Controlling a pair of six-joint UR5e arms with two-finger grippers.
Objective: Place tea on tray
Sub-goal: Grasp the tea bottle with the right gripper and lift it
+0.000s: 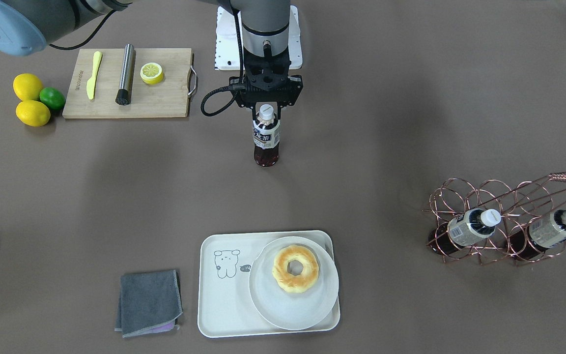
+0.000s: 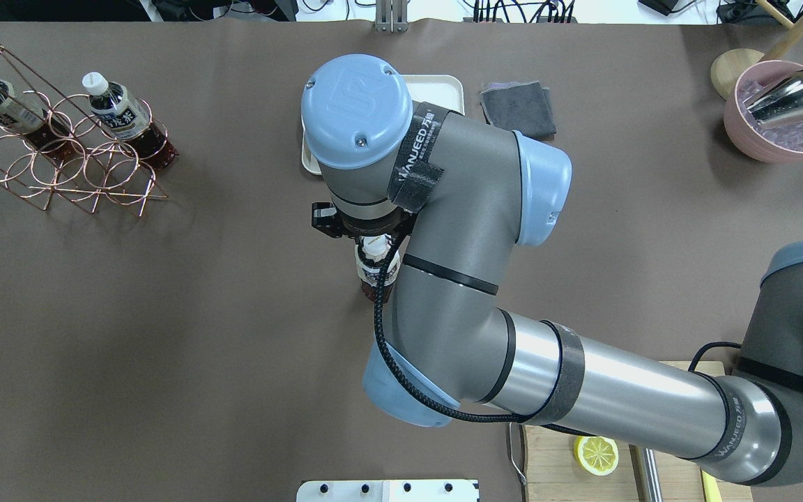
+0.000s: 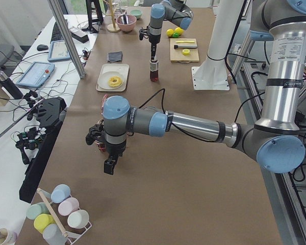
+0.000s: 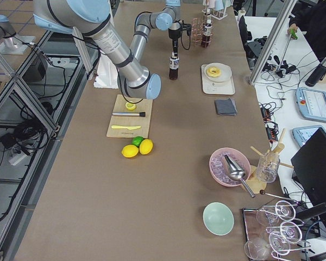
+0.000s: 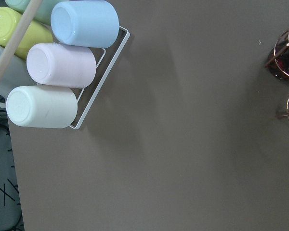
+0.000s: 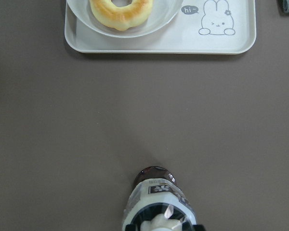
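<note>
1. Midway along the bench, nearer the robot's edge, the tea (image 1: 266, 140) stands upright, well apart from the tray (image 1: 224, 305) by the operators' edge
2. The right gripper (image 1: 266, 109) is closing about its neck at the white cap; for the left gripper (image 3: 110, 167) I cannot tell
3. Probably light, stiff, slick plastic with sloshing liquid, so the neck seems the safest hold
4. Readable: "hi~" on the tray, "WANJEED" on an arm strap (image 2: 421, 150); the bottle label is illegible

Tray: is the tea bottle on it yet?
No: the tea is upright between the right gripper's jaws on the bare table, apart from the tray.
</note>
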